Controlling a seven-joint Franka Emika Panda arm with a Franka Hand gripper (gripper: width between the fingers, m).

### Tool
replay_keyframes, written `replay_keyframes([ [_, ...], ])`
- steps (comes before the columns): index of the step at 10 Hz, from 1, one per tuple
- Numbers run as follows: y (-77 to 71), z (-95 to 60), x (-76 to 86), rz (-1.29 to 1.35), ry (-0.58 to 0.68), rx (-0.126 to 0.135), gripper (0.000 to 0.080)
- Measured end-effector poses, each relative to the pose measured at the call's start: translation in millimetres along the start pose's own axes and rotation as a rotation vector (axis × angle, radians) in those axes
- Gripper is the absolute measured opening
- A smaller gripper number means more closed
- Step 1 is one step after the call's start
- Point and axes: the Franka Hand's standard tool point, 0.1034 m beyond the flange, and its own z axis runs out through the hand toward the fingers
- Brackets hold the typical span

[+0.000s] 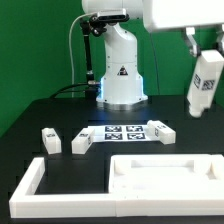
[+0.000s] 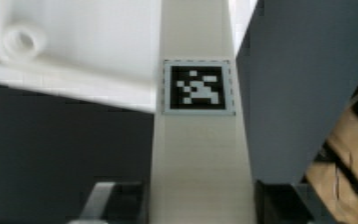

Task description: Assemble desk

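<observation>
My gripper [image 1: 203, 60] is high at the exterior view's right, shut on a white blocky desk leg [image 1: 204, 90] that hangs tilted in the air. In the wrist view the leg [image 2: 197, 130] runs between my fingers [image 2: 115, 198], with its black-and-white tag facing the camera. The white rimmed tabletop [image 1: 160, 160] lies at the front right, below the held leg. One of its corners, with a round hole [image 2: 16, 42], shows beside the leg in the wrist view. Three loose legs lie on the black table: two at the left [image 1: 50, 140] [image 1: 80, 143] and one right of the markers [image 1: 160, 130].
The marker board [image 1: 122, 133] lies flat in the middle, in front of the robot base [image 1: 122, 75]. A long white border rail [image 1: 28, 185] runs along the front left and front edge. A green backdrop stands behind.
</observation>
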Motion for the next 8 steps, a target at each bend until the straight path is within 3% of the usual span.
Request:
replay_keyframes([
  [1, 6.6, 9.5, 7.4, -0.011, 0.069, 0.003, 0.0284],
  [3, 14.6, 21.0, 35.8, 0.002, 0.246, -0.020, 0.0284],
  [4, 11.5, 21.9, 42.6, 0.002, 0.309, -0.027, 0.0284],
  [6, 15.0, 24.0, 39.9, -0.007, 0.366, -0.044, 0.0284],
  [8, 14.6, 24.4, 39.9, -0.008, 0.360, -0.042, 0.0284],
])
